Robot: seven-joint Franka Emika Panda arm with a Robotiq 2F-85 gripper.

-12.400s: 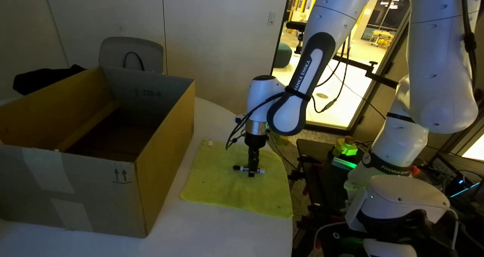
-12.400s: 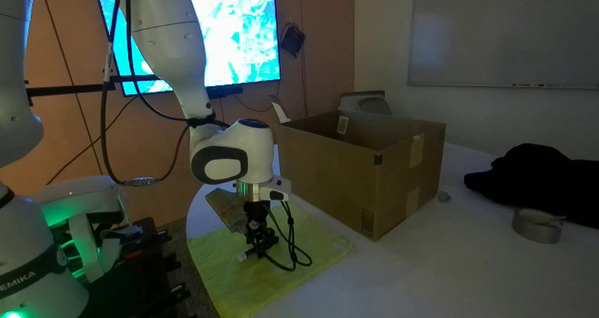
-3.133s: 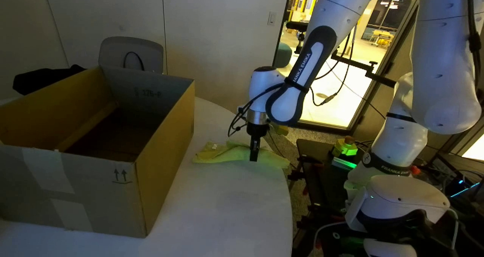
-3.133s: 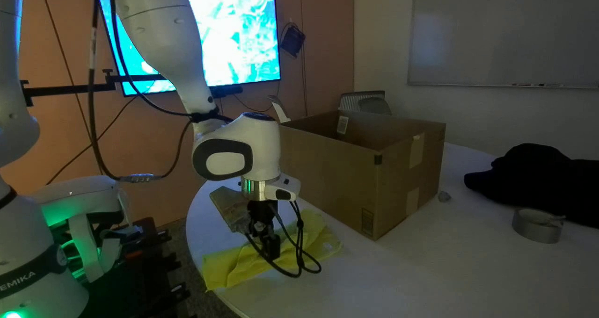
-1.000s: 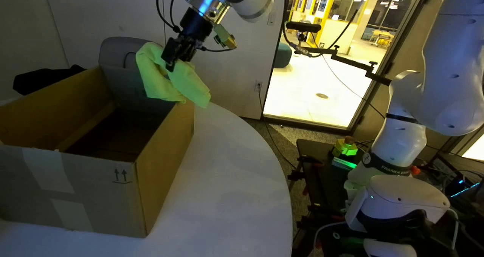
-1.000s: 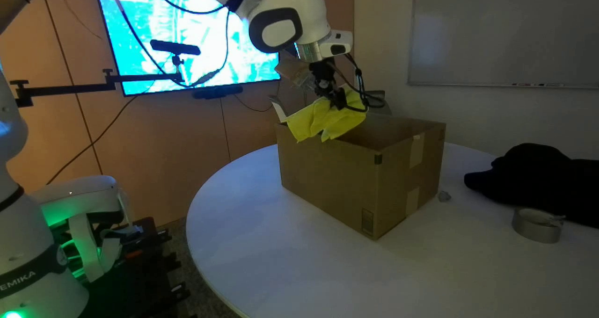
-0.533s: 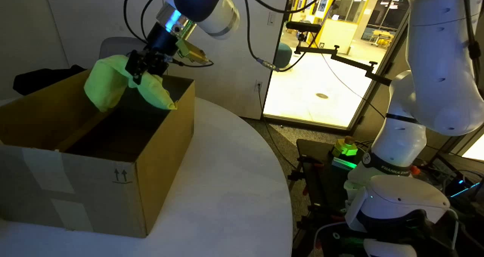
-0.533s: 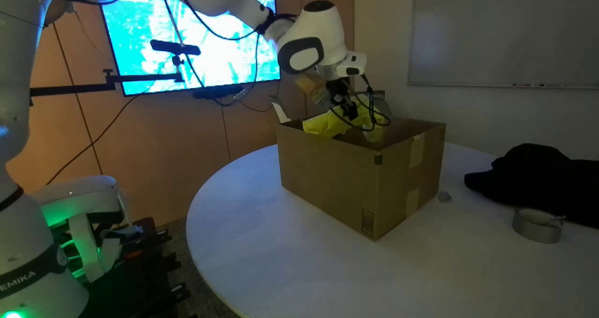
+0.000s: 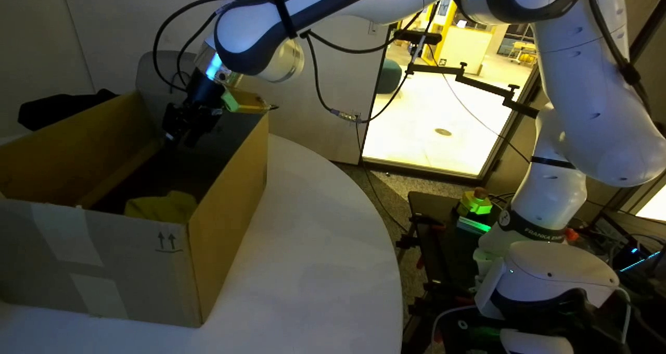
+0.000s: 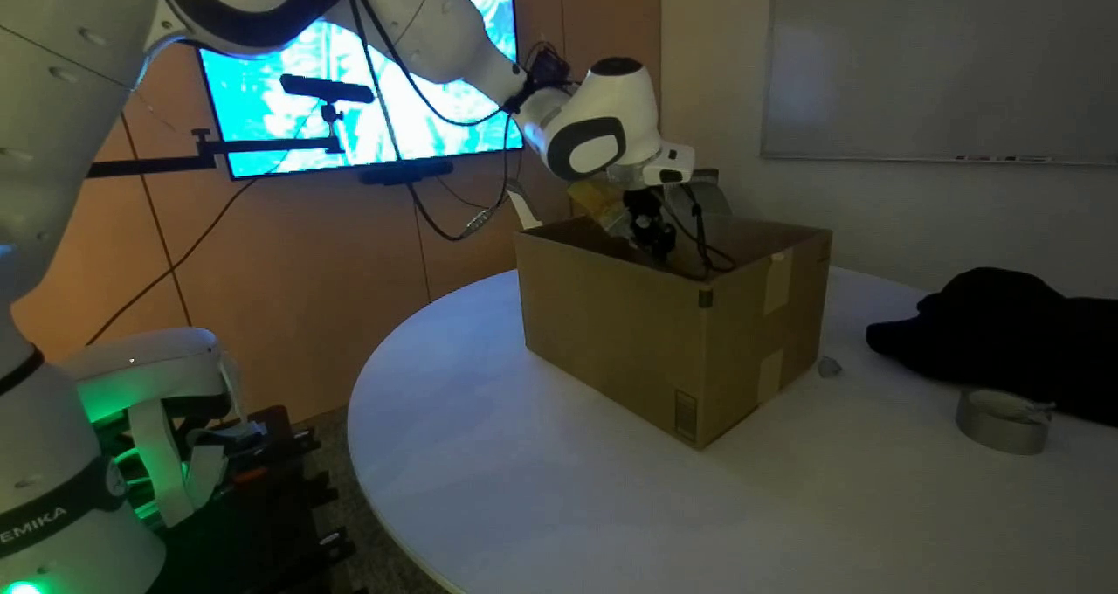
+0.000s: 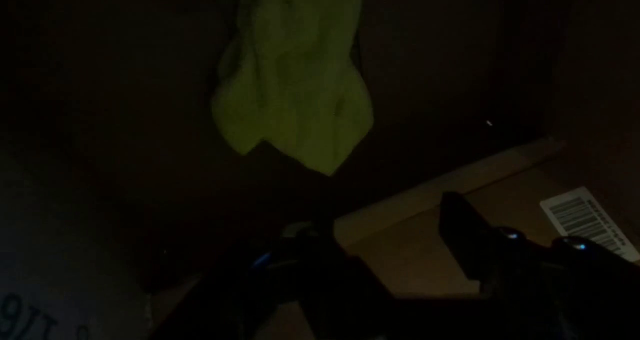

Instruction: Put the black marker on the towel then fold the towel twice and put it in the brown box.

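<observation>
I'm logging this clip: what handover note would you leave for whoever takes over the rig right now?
Gripper: open, holding nothing, at the opening of the brown box.
Towel: rumpled, inside the box, apart from the gripper.
Black marker: not visible in any view; possibly wrapped in the towel.
Done: towel in the box; how many folds it has can't be told.
Left: probably just backing the gripper out and checking for the marker.

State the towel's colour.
The towel is yellow, looking olive in the dim light; it shows best in the wrist view.
</observation>
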